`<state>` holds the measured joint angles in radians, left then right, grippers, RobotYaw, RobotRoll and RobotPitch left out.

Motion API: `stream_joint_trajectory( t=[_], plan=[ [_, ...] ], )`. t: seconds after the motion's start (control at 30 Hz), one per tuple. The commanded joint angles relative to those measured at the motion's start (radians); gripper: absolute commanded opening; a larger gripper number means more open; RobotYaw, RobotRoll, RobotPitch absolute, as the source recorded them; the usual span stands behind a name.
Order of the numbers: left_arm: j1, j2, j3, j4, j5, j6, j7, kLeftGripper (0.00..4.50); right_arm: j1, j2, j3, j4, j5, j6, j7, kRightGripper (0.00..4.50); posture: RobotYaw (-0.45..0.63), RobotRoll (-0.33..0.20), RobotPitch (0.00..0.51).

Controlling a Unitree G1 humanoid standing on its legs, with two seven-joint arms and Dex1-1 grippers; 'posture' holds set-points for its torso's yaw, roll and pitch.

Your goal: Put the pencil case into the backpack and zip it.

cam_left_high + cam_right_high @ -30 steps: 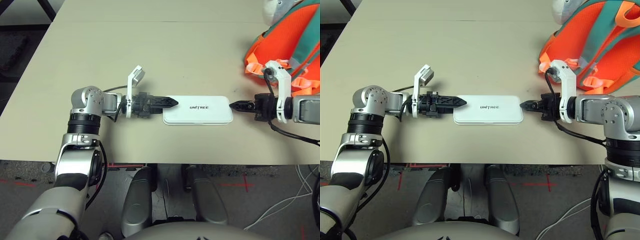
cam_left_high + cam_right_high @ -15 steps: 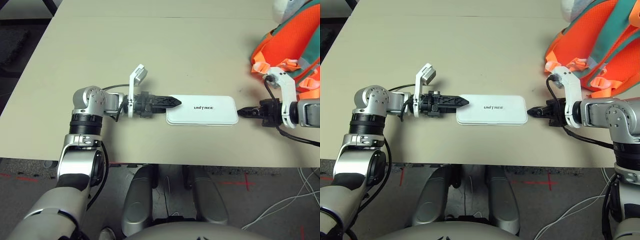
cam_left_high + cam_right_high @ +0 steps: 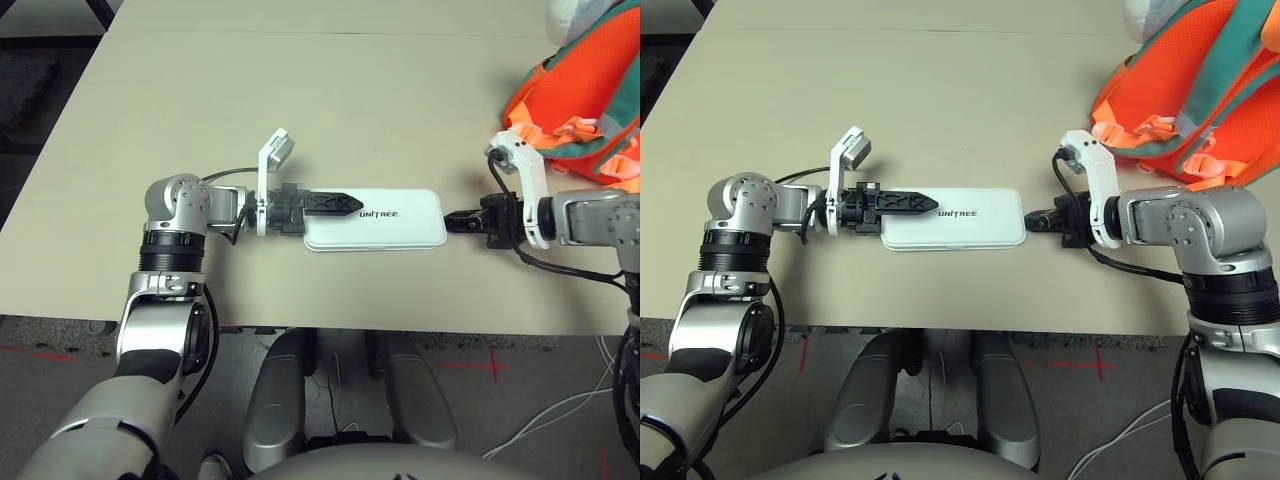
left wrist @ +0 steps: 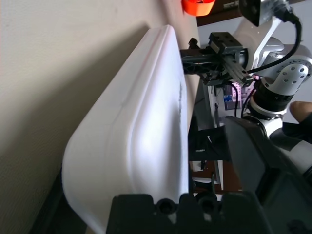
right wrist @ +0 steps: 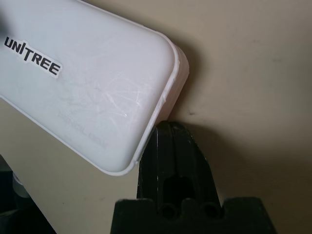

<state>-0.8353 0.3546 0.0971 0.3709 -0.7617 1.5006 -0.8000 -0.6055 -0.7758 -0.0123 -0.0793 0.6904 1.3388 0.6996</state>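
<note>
Moved: pencil case (image 3: pixel 376 218), slid left across the table (image 3: pixel 300 100) by your right gripper (image 3: pixel 452 220), jaws together, tip against its right end. Left gripper (image 3: pixel 345 204): jaws apart, straddling its left end. Backpack (image 3: pixel 580 90): far right; packing not begun.

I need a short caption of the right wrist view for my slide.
Shut right claw pressing its tip against the short end of the white pencil case on the beige table.

White pencil case (image 3: pixel 375 219), orange-and-teal backpack (image 3: pixel 585 85), beige table (image 3: pixel 300 100).
</note>
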Motion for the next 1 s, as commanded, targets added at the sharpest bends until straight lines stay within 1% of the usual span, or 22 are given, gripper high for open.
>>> stream_joint_trajectory(
  t=[0.03, 0.13, 0.2, 0.23, 0.3, 0.4, 0.47, 0.5, 0.53, 0.6, 0.63, 0.67, 0.73, 0.77, 0.83, 0.97, 1.0],
  plan=[
    [0.046, 0.007, -0.046, 0.02, 0.024, 0.021, 0.012, 3.07, 0.026, -0.025, 0.004, 0.02, -0.029, -0.025, 0.009, 0.0, 0.02, 0.0, 0.321],
    [0.046, 0.016, -0.055, 0.013, 0.019, 0.016, 0.001, 1.93, 0.028, -0.028, -0.02, 0.021, -0.037, -0.049, 0.007, 0.0, 0.02, 0.0, 0.313],
    [0.04, 0.022, -0.062, 0.013, 0.019, 0.002, -0.01, 1.35, 0.031, -0.027, -0.038, 0.026, -0.046, -0.073, 0.003, 0.0, 0.01, 0.0, 0.304],
    [0.031, 0.027, -0.062, 0.018, 0.018, -0.001, -0.014, 1.25, 0.034, -0.028, -0.059, 0.014, -0.047, -0.081, -0.007, 0.0, 0.01, 0.0, 0.302],
    [0.019, 0.034, -0.062, 0.024, 0.017, -0.006, -0.022, 1.25, 0.043, -0.027, -0.095, -0.015, -0.045, -0.089, -0.023, 0.0, 0.01, 0.0, 0.296],
    [-0.003, 0.052, -0.055, 0.038, 0.021, -0.027, -0.031, 1.25, 0.073, -0.042, -0.186, -0.138, -0.052, -0.093, -0.09, 0.55, -0.01, 0.0, 0.291],
    [-0.013, 0.064, -0.052, 0.048, 0.022, -0.036, -0.037, 1.25, 0.089, -0.046, -0.235, -0.214, -0.063, -0.081, -0.14, 1.28, -0.03, 0.0, 0.29],
    [-0.014, 0.072, -0.055, 0.051, 0.024, -0.042, -0.042, 1.25, 0.096, -0.039, -0.26, -0.249, -0.075, -0.079, -0.175, 1.74, -0.04, 0.0, 0.286],
    [-0.016, 0.082, -0.059, 0.056, 0.026, -0.047, -0.048, 1.25, 0.096, -0.021, -0.295, -0.293, -0.086, -0.064, -0.222, 2.06, -0.06, 0.0, 0.285],
    [-0.024, 0.103, -0.067, 0.072, 0.03, -0.059, -0.067, 1.25, 0.062, 0.066, -0.389, -0.396, -0.1, -0.004, -0.346, 2.85, -0.1, 0.0, 0.279],
    [-0.027, 0.109, -0.071, 0.082, 0.032, -0.067, -0.076, 1.25, 0.046, 0.099, -0.417, -0.436, -0.112, 0.013, -0.395, 3.22, -0.11, 0.0, 0.278],
    [-0.03, 0.114, -0.078, 0.093, 0.035, -0.076, -0.085, 1.25, 0.036, 0.123, -0.433, -0.468, -0.125, 0.019, -0.431, 3.54, -0.12, 0.0, 0.277],
    [-0.041, 0.118, -0.095, 0.124, 0.047, -0.1, -0.1, 1.25, 0.019, 0.161, -0.459, -0.518, -0.155, 0.029, -0.495, 4.35, -0.14, 0.0, 0.274],
    [-0.048, 0.119, -0.103, 0.139, 0.052, -0.111, -0.108, 1.25, 0.012, 0.175, -0.468, -0.533, -0.166, 0.03, -0.519, 4.5, -0.14, 0.0, 0.274],
    [-0.064, 0.119, -0.118, 0.166, 0.063, -0.128, -0.123, 1.25, -0.004, 0.187, -0.482, -0.548, -0.2, 0.022, -0.57, 4.5, -0.15, 0.0, 0.271],
    [-0.096, 0.113, -0.138, 0.212, 0.081, -0.154, -0.147, 1.25, -0.018, 0.158, -0.465, -0.539, -0.259, -0.038, -0.611, 4.5, -0.16, 0.0, 0.27],
    [-0.104, 0.109, -0.139, 0.222, 0.084, -0.162, -0.15, 1.25, -0.016, 0.147, -0.458, -0.524, -0.289, -0.079, -0.625, 4.5, -0.15, 0.0, 0.269]
  ],
)
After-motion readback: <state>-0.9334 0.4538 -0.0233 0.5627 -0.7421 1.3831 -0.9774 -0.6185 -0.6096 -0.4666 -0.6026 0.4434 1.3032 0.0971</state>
